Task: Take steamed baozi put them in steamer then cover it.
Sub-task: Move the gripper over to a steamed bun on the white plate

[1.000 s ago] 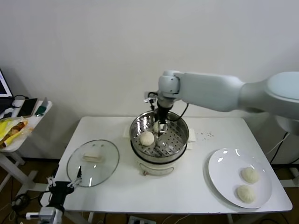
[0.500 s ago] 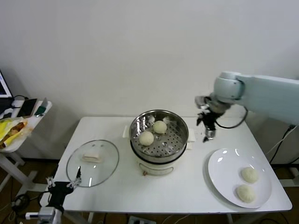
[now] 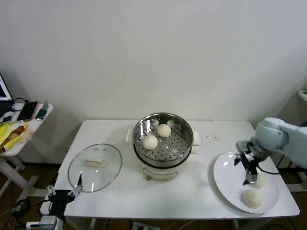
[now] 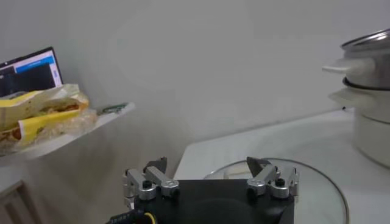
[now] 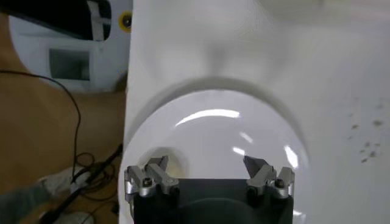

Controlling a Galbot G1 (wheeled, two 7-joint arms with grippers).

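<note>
The shiny steamer (image 3: 183, 143) stands mid-table on its white cooker base, and two baozi (image 3: 150, 141) (image 3: 164, 130) lie on its perforated floor. On the white plate (image 3: 228, 175) at the right rest two more baozi (image 3: 261, 181) (image 3: 252, 198). My right gripper (image 3: 247, 180) hangs open just over that plate, beside the nearer bun. In the right wrist view the gripper (image 5: 206, 163) is empty, with a baozi (image 5: 177, 163) next to one fingertip. The glass cover (image 3: 95, 166) lies flat at the table's left. My left gripper (image 3: 62, 193) waits open off the front-left corner, facing the cover (image 4: 304, 182).
A small side table (image 3: 29, 125) with a yellow packet and phones stands to the left. The steamer's side handle (image 4: 347, 66) shows at the edge of the left wrist view. A wall runs behind the table. Cables lie on the floor beside the plate's table edge (image 5: 130, 91).
My right arm left a second baozi in the steamer, lifted out, and swung right and down to the plate. The left arm has not moved.
</note>
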